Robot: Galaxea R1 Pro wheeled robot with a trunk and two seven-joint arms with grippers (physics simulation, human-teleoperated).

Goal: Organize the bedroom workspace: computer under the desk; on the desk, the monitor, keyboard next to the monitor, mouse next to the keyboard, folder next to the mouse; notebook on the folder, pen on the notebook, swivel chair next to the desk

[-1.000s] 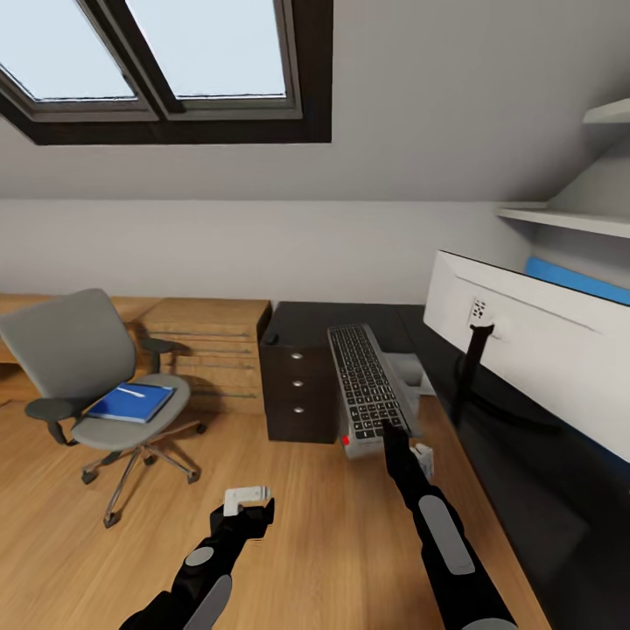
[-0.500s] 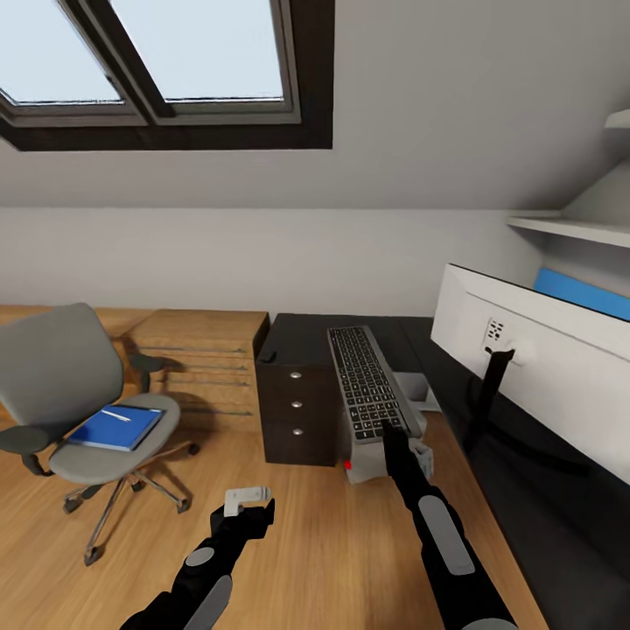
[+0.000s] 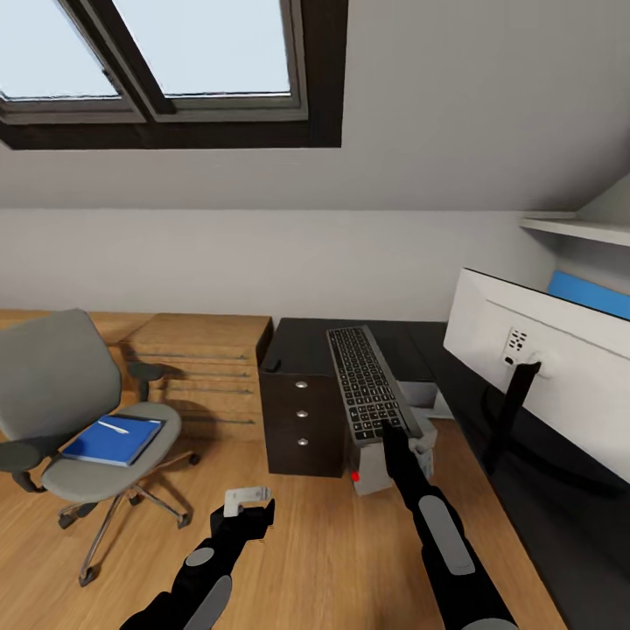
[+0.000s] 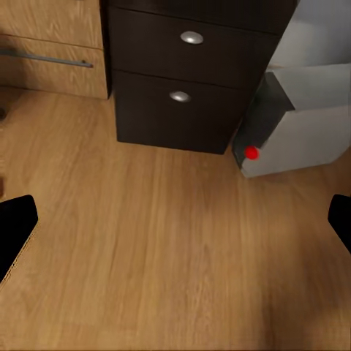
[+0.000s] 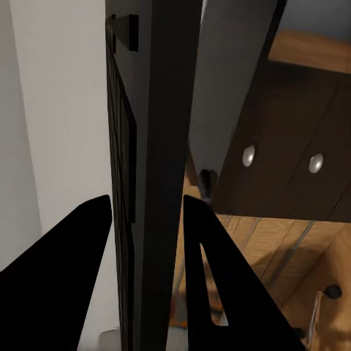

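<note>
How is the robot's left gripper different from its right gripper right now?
The right gripper is shut on the keyboard, pinching its near end and holding it in the air over the computer. The left gripper is open and holds nothing. The right gripper reaches out towards the desk, while the left gripper hangs lower, over the wooden floor. Both have black fingers.

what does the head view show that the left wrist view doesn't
Head view alone: the chair with the folder and pen on its seat, the monitor, and the right gripper shut on the keyboard. Left wrist view alone: the open left gripper's dark fingertips over bare floor. Both: the desk's drawer unit and the computer with its red button.
</note>
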